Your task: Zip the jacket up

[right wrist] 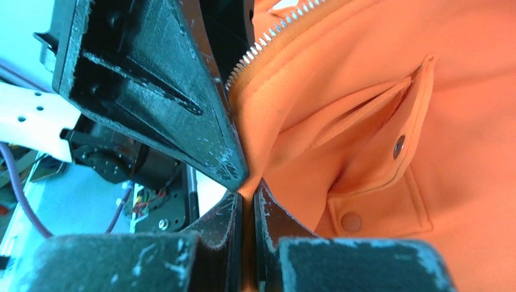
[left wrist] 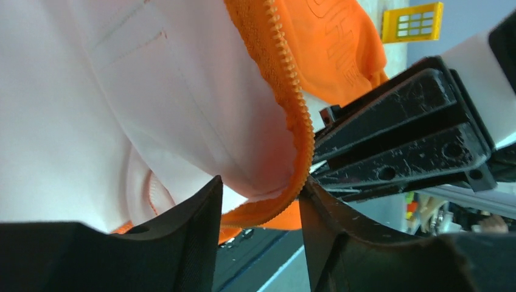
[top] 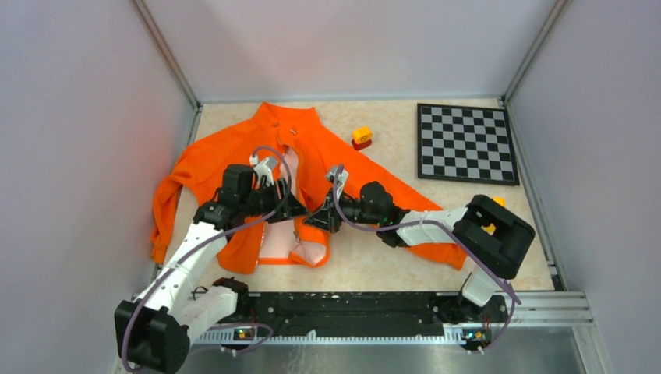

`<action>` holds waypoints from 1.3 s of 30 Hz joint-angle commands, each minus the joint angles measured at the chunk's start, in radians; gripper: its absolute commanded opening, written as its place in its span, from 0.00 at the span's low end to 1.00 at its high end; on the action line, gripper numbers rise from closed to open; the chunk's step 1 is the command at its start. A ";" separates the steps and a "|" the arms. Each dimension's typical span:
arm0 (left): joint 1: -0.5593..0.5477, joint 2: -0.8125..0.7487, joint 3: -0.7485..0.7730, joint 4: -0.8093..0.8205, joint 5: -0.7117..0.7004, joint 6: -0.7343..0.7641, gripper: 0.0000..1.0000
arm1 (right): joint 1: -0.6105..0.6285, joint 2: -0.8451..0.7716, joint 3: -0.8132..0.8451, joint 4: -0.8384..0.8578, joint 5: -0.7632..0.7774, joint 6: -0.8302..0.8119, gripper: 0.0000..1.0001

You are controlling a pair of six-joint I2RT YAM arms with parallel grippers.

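Observation:
The orange jacket [top: 206, 160] lies on the table with its front open, and the pale lining [top: 281, 241] shows. Both grippers meet at the lower front opening. My right gripper [top: 314, 219] is shut on the orange front edge [right wrist: 286, 121] just below the zipper teeth [right wrist: 268, 39]. My left gripper [top: 295, 209] is open. A fold of lining [left wrist: 152, 109] and the zipper edge [left wrist: 298, 115] sit between its fingertips, lifted off the table. The right gripper shows in the left wrist view [left wrist: 395, 143], against that zipper edge. A left finger [right wrist: 152, 91] touches the fabric beside the right fingertips.
A chessboard [top: 466, 142] lies at the back right. A yellow and red toy block [top: 362, 138] stands right of the collar. A small yellow piece [top: 497, 201] lies behind the right arm. Grey walls enclose the table, and a black rail [top: 351, 305] runs along the front.

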 commanded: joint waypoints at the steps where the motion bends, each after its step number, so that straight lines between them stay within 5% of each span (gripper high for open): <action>1: 0.004 -0.057 -0.088 0.119 0.134 -0.066 0.49 | -0.037 0.024 -0.012 0.174 -0.119 0.072 0.00; 11: 0.005 -0.054 -0.125 0.182 0.221 -0.104 0.22 | -0.050 0.041 -0.009 0.166 -0.090 0.104 0.01; 19: 0.004 -0.045 -0.072 0.108 0.210 -0.051 0.00 | -0.050 -0.103 -0.033 -0.109 0.139 0.058 0.31; 23: 0.004 -0.034 -0.054 0.094 0.216 -0.024 0.00 | -0.047 -0.213 -0.048 -0.209 0.176 0.057 0.49; 27: 0.004 -0.030 -0.048 0.104 0.209 -0.012 0.00 | -0.021 -0.280 -0.056 -0.259 0.168 0.061 0.55; 39: 0.004 -0.028 -0.004 0.087 0.175 -0.007 0.00 | 0.053 -0.182 -0.060 -0.066 0.059 0.098 0.46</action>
